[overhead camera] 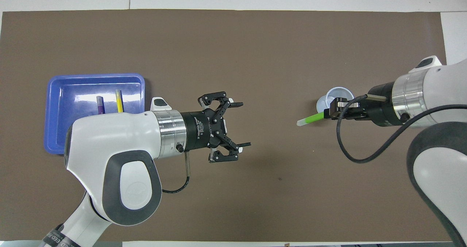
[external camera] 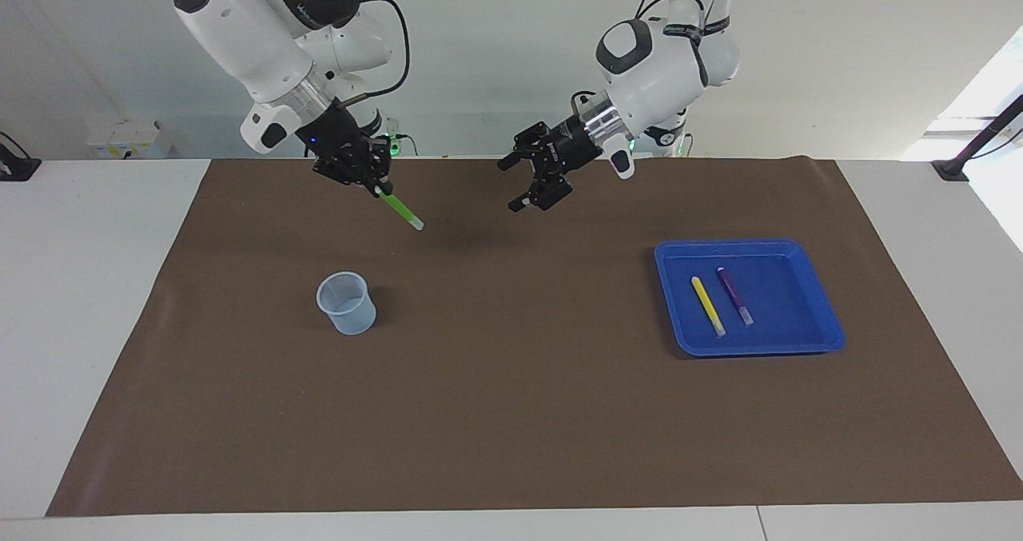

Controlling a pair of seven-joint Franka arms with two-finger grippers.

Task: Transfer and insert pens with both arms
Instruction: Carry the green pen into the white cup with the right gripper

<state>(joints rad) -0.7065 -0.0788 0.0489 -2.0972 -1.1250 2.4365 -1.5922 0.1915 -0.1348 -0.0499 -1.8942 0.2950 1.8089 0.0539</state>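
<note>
My right gripper [external camera: 376,183] [overhead camera: 330,112] is shut on the green pen [external camera: 402,209] [overhead camera: 311,119] and holds it in the air, its pale end pointing toward the middle of the mat. It hangs over the mat close to the clear plastic cup [external camera: 346,302] [overhead camera: 337,96]. My left gripper [external camera: 518,181] [overhead camera: 240,124] is open and empty, up in the air over the middle of the mat. The yellow pen [external camera: 708,305] [overhead camera: 119,101] and the purple pen [external camera: 734,295] [overhead camera: 100,105] lie side by side in the blue tray [external camera: 811,317] [overhead camera: 58,130].
A brown mat [external camera: 511,413] [overhead camera: 255,46] covers most of the white table. The tray sits toward the left arm's end, the cup toward the right arm's end. A black clamp stand [external camera: 971,153] is at the table's corner near the left arm's base.
</note>
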